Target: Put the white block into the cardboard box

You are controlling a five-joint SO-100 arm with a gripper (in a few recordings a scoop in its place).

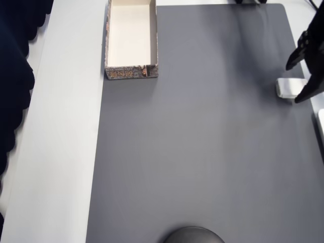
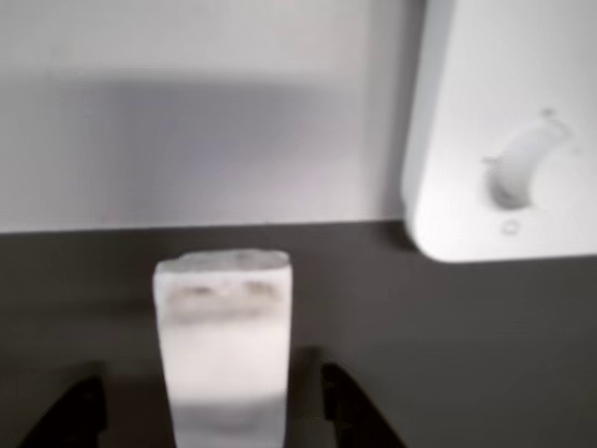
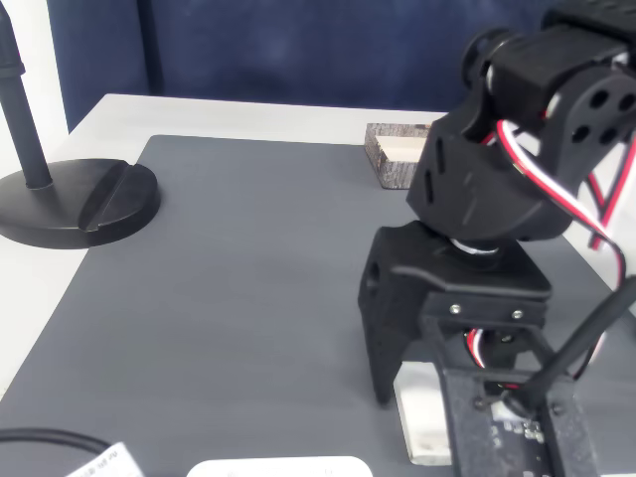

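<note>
The white block [image 1: 290, 87] lies flat on the dark grey mat [image 1: 202, 152], close to the mat's right edge in the overhead view, well apart from the cardboard box [image 1: 131, 40]. In the wrist view the block [image 2: 224, 355] runs lengthwise up the middle of the picture, its far end rounded and faintly smudged; its near end is cut off by the bottom edge.

The black gripper [image 1: 305, 81] is spread open with one finger on each side of the block. In the wrist view the two dark fingertips [image 2: 350, 411] sit low in the corners beside the block, with a gap on either side, so nothing is clamped. Whether the tips touch the mat cannot be made out. In the fixed view the arm's body hides most of the block [image 3: 422, 422], leaving a pale corner below the black finger [image 3: 388, 318].

The box sits at the mat's upper left corner in the overhead view, its cream inside bare, its patterned end wall facing the middle of the mat; its far end is cut off by the top edge. In the fixed view the box [image 3: 397, 154] is half hidden behind the arm.

A larger white slab [image 2: 508, 131] with a rounded corner overlaps the mat's edge. The mat rests on a white table [image 1: 66, 152]. A black round stand base [image 3: 75, 204] sits at the mat's edge, and a dark blue curtain [image 3: 298, 50] hangs behind the table.
</note>
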